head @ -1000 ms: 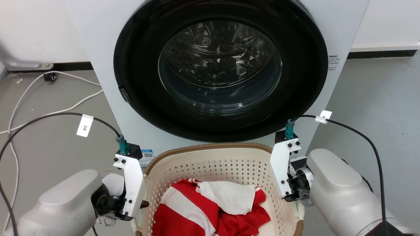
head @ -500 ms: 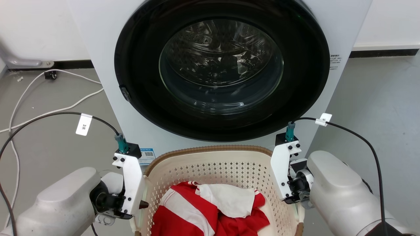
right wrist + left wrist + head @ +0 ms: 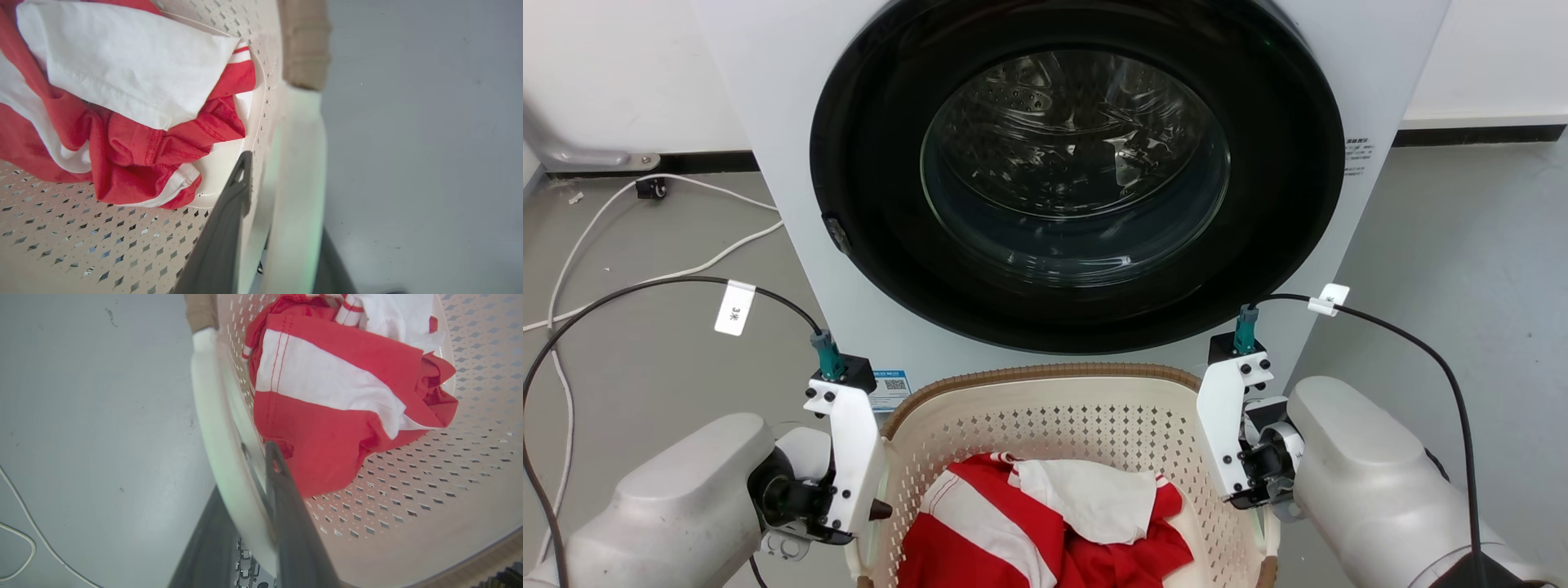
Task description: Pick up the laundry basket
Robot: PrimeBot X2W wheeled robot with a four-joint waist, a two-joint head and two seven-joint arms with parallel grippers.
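Directly before the front-loading washing machine (image 3: 1078, 204), the laundry basket (image 3: 1045, 371) lies between the two arms, with red-and-white clothes (image 3: 1045, 523) inside. The left gripper (image 3: 245, 469) is clamped on the white left handle (image 3: 212, 416), one finger inside the wall and one outside. The right gripper (image 3: 286, 196) clasps the right handle (image 3: 302, 163) the same way.
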